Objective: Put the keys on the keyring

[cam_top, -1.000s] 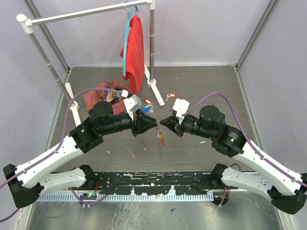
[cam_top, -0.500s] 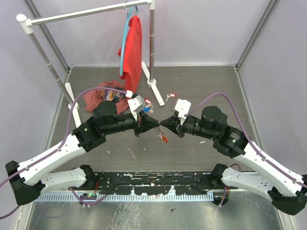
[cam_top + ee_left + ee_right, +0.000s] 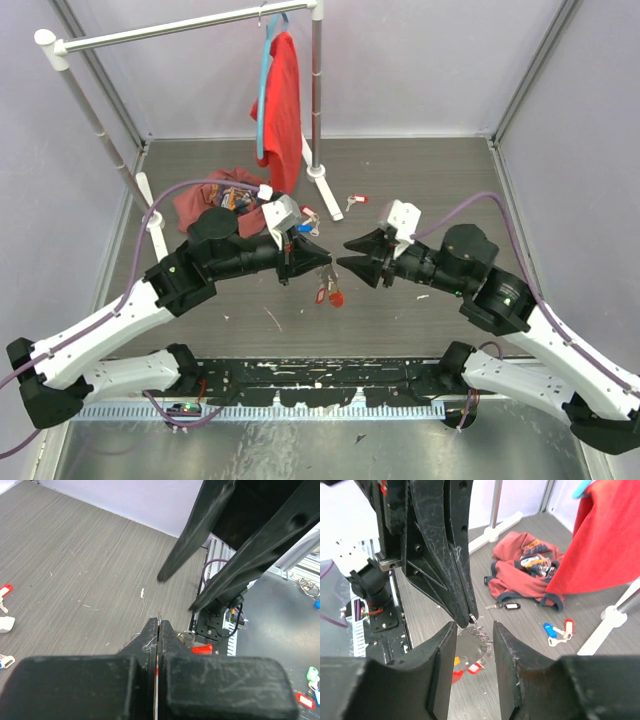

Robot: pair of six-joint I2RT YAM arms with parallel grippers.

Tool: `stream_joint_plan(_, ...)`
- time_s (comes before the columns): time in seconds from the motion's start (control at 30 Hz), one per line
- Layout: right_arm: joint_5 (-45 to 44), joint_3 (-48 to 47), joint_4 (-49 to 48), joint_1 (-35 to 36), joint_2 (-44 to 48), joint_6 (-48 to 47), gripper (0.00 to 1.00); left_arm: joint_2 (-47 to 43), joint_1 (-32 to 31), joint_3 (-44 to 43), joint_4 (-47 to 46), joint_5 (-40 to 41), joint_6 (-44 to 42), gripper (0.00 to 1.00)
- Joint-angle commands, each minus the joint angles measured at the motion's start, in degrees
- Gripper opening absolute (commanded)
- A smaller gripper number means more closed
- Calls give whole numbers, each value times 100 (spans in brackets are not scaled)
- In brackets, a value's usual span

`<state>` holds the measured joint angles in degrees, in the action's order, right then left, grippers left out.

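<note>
We see the keyring [image 3: 325, 280] clamped in our left gripper [image 3: 322, 258] mid-table, with the right gripper [image 3: 345, 253] spread open just beside it.

From above we find bare grey wood-grain table [image 3: 430, 180] right of the arms. Behind on the left stand one white clothes rack [image 3: 316, 100], one red shirt [image 3: 285, 110] on a blue hanger [image 3: 263, 100], one crumpled red garment [image 3: 200, 200], and a red-tagged key [image 3: 355, 198] by the rack foot [image 3: 330, 200]. Our left wrist view shows the jaws pressed flat on the chain, a red tag [image 3: 202, 649] below, the right jaws parted above, and the table's near edge close beyond. In our right wrist view the chain dangles between the spread jaws, touching or not we cannot tell, with two red tags and one yellow tag [image 3: 456, 661] under it. A blue-tagged key [image 3: 547, 628], another red-tagged key [image 3: 568, 626] and a black-tagged key [image 3: 510, 606] lie near the garment.
</note>
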<state>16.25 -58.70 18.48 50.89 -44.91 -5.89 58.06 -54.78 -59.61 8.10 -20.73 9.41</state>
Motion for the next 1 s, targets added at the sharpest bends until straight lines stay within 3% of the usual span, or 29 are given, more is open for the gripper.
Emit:
stream_joint_plan(0.0, -401, -330, -539, 22, 458, 642, 44, -352, -11, -186, -38, -141, 230, 0)
stream_joint_plan(0.2, -868, -282, -843, 17, 725, 1738, 49, -846, -9, 199, -909, -371, 772, 0)
stream_joint_plan(0.4, -85, -438, -853, 17, 647, 2115, 52, -1137, -16, 433, -1716, -560, 1367, 0)
stream_joint_plan(0.7, 986, -48, -2183, 18, 450, 2151, 43, -1175, -17, 521, -2347, -634, 1750, 0)
stream_joint_plan(0.97, 1358, -49, -2635, 17, 110, 2199, 38, -1103, -19, 508, -2832, -717, 2014, 0)
